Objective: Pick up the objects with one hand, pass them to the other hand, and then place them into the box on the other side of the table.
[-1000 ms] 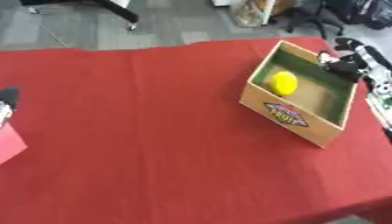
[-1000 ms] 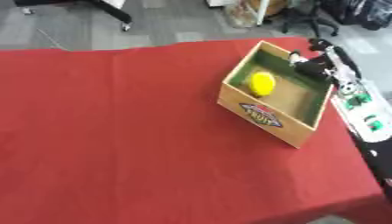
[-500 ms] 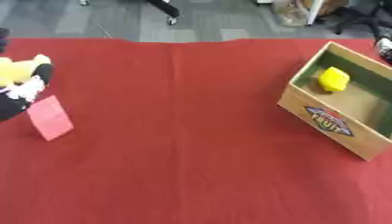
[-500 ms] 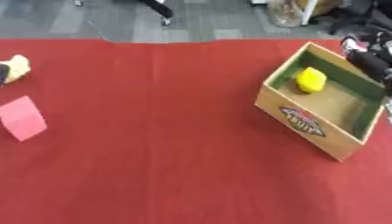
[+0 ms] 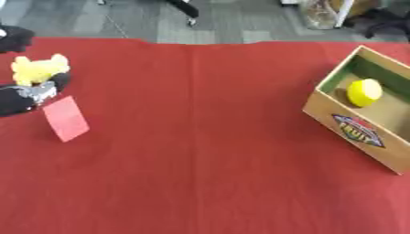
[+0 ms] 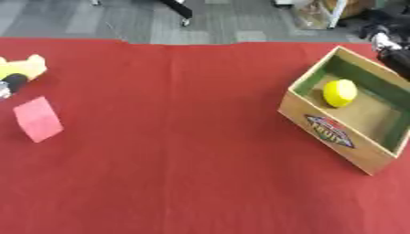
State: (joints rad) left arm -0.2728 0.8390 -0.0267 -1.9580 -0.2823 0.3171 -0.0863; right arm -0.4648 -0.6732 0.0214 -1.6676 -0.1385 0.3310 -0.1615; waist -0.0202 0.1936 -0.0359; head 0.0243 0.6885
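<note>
At the far left edge, the left hand (image 5: 24, 98), black with a silver joint, is raised over the red tablecloth (image 5: 200, 137); its fingers touch a yellow, lumpy, soft-looking object (image 5: 36, 69), but whether they are curled round it cannot be told. Just beside the hand, a pink block rests on the cloth, tilted. The cloth is matte and smooth, covering the whole table. At the right, an open cardboard box (image 6: 320, 125) stands askew, with a green-lined inner wall and a printed label on its front face. Inside it lies one round yellow fruit, lemon-like (image 6: 339, 93), against the far-left corner. The right hand (image 6: 392, 50) shows at the upper right edge, just beyond the box's far rim; its finger state cannot be told.
</note>
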